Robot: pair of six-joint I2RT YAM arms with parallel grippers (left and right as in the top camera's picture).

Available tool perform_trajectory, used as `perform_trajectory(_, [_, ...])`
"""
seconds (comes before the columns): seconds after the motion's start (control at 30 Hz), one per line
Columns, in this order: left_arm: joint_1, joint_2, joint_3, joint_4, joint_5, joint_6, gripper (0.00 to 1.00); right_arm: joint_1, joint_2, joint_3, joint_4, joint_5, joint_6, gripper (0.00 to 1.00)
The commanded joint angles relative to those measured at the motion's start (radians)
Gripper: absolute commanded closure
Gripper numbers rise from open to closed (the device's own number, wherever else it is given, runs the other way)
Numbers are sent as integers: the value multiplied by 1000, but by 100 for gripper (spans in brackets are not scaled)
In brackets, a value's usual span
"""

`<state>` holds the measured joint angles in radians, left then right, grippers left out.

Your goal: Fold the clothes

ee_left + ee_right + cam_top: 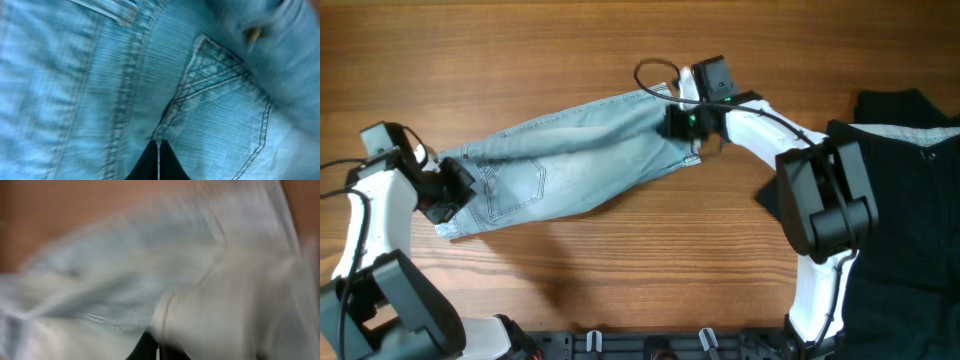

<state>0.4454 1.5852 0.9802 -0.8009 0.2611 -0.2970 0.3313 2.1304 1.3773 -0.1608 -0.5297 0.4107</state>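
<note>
Right end effector clamps the light-blue faded denim shorts (pixel 570 160), left end effector shut above them, probably flattening for folding.

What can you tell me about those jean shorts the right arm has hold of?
The denim shorts are faded light blue, with stitched seams and a back pocket. They stretch slantwise over the wooden table, wrinkled. The left arm's fingers are shut above the pocket end, the right arm's fingers pinch the opposite end; that close view is blurred.
</note>
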Motion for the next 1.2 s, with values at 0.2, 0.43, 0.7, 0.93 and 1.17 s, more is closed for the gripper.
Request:
perform_trajectory(0.2, [-29, 3, -29, 12, -27, 6, 82, -133, -148, 27, 85, -166, 85, 88])
perform_trajectory(0.43, [-109, 3, -29, 35, -25, 130, 96, -67, -153, 3, -469, 35, -169, 96])
perform_trajectory(0.7, [-196, 16, -44, 74, -34, 125, 96, 188, 32, -34, -5, -31, 187, 96])
perform_trajectory(0.93, [-208, 16, -49, 88, 0, 127, 96, 230, 264, -32, 727, 109, 661, 96])
perform_trajectory(1.17, [-316, 16, -49, 180, 0, 134, 83, 70, 188, 24, 857, -205, 564, 96])
